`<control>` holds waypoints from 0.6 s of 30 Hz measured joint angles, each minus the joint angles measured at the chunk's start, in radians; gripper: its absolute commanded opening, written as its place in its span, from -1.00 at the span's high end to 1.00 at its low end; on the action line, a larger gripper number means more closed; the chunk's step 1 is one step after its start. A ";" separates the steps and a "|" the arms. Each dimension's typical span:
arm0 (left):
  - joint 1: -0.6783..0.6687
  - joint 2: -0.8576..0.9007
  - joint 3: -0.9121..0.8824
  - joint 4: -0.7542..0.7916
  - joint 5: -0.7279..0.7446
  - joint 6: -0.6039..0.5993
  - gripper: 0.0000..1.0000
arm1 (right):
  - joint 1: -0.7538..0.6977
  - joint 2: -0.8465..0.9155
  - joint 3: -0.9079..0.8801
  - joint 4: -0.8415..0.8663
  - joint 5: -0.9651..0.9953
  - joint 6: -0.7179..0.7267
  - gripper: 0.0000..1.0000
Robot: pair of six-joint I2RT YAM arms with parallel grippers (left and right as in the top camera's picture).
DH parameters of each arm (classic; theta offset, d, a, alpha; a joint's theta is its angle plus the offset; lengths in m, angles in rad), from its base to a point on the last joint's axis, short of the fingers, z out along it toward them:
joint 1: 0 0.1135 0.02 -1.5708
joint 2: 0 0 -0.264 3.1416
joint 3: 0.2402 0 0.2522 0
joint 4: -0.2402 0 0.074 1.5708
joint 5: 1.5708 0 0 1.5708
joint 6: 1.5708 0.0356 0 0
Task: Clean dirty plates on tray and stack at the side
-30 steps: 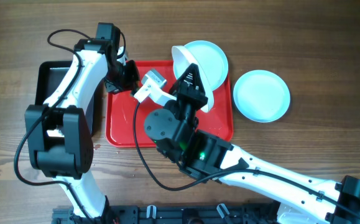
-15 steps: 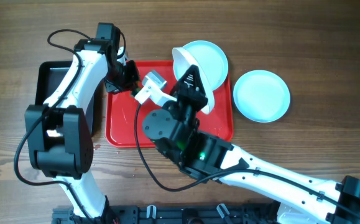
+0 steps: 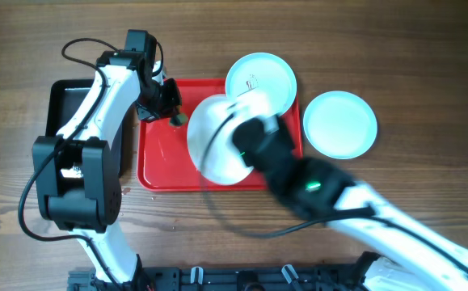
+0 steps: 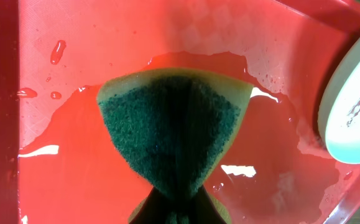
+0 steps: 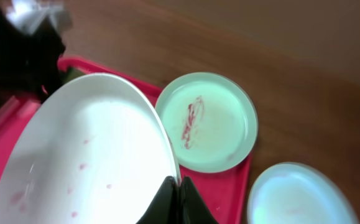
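Sponge [image 4: 170,124] sits clamped in the left gripper [image 4: 175,214], over the wet tray [image 4: 74,37]. Right gripper [image 5: 178,196] pinches one plate [image 5: 86,162] by its rim, tilted above the tray. A smeared plate [image 5: 206,121] lies at the tray's far corner; a third plate [image 3: 340,123] rests on the table [image 3: 395,48] just beside.

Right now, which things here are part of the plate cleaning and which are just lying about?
Job: red tray, smeared plate, held plate in right gripper, plate beside the tray, sponge in left gripper.
Lying about: black tray.
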 measured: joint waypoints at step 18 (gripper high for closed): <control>0.000 0.000 0.000 0.000 0.000 0.000 0.92 | -0.992 0.222 -0.032 -0.180 -0.370 0.136 0.91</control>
